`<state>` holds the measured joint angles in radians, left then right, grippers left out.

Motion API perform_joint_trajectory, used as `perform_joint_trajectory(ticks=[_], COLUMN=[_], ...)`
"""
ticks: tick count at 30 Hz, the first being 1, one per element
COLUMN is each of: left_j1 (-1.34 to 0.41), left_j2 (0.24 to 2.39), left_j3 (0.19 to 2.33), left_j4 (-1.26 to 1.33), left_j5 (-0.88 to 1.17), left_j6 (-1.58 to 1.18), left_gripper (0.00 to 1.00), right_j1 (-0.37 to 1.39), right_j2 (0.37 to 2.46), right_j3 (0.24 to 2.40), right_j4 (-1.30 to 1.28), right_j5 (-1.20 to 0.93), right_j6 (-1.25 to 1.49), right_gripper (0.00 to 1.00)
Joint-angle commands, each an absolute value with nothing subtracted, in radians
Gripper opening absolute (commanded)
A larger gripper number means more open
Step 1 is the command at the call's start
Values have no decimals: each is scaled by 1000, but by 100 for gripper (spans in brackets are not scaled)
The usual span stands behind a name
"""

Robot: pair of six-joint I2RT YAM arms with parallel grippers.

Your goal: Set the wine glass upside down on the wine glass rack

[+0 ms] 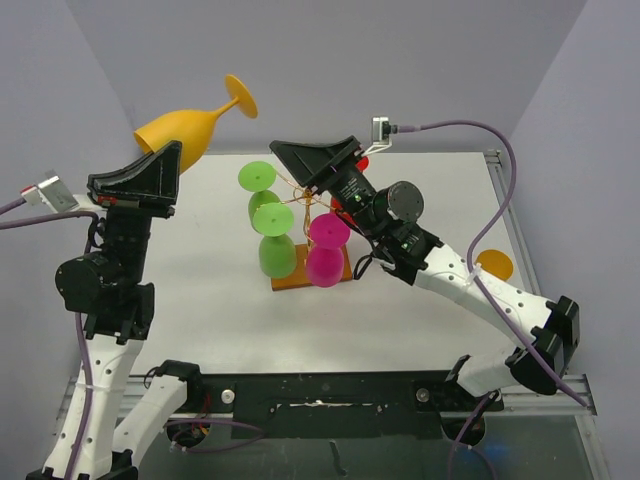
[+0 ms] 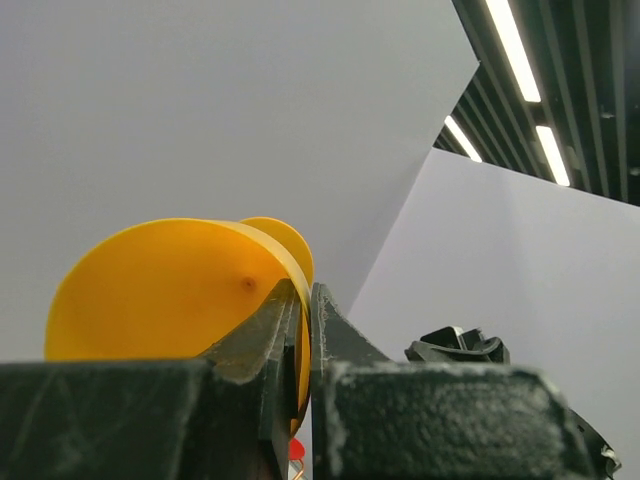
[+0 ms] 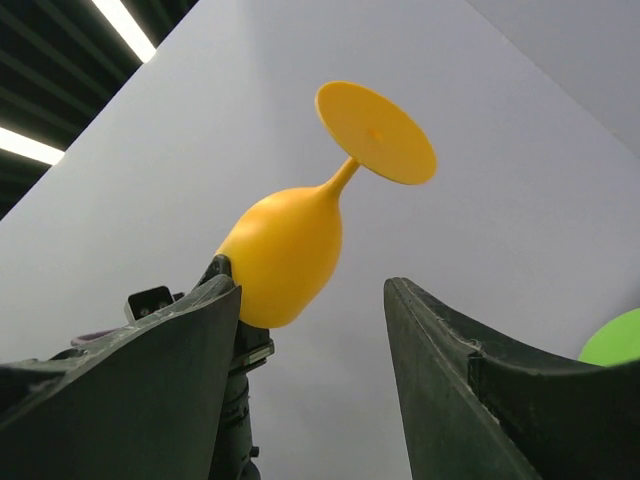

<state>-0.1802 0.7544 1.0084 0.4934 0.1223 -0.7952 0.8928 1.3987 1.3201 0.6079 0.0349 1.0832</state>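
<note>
An orange wine glass is held high above the table's back left, lying nearly level with its foot pointing up and right. My left gripper is shut on the rim of its bowl; in the left wrist view the thin orange wall is pinched between the fingers. The wine glass rack is gold wire on a brown wooden base at mid-table. My right gripper hovers open just above the rack with nothing in it. In the right wrist view the orange glass shows beyond the open right gripper.
Green glasses hang on the rack's left side and magenta glasses on its right. An orange disc lies on the table by the right arm. A small red object shows behind the right gripper. Grey walls enclose the table.
</note>
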Motion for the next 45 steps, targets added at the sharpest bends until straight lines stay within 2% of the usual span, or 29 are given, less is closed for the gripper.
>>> perform_joint_trajectory(ticks=[1, 4, 13, 26, 41, 45], left_j1=[-176, -176, -184, -196, -197, -198], left_j2=[767, 788, 822, 820, 769, 765], left_j3=[1012, 1011, 987, 954, 876, 863], left_j4=[664, 698, 728, 752, 788, 798], left_j5=[162, 181, 198, 234, 281, 297], left_j6=[-867, -903, -950, -969, -1034, -1048], left_gripper=[0, 0, 0, 0, 0, 0], right_j1=[916, 920, 935, 939, 934, 931], right_j2=[1401, 1442, 1550, 1628, 1662, 1660], right_j3=[1431, 1474, 1573, 1655, 1680, 1668], right_j4=[537, 529, 580, 611, 619, 639], right_j5=[173, 186, 140, 186, 202, 183], right_j6=[1082, 1085, 1125, 1173, 1256, 1263], right_gripper=[59, 59, 48, 44, 28, 18])
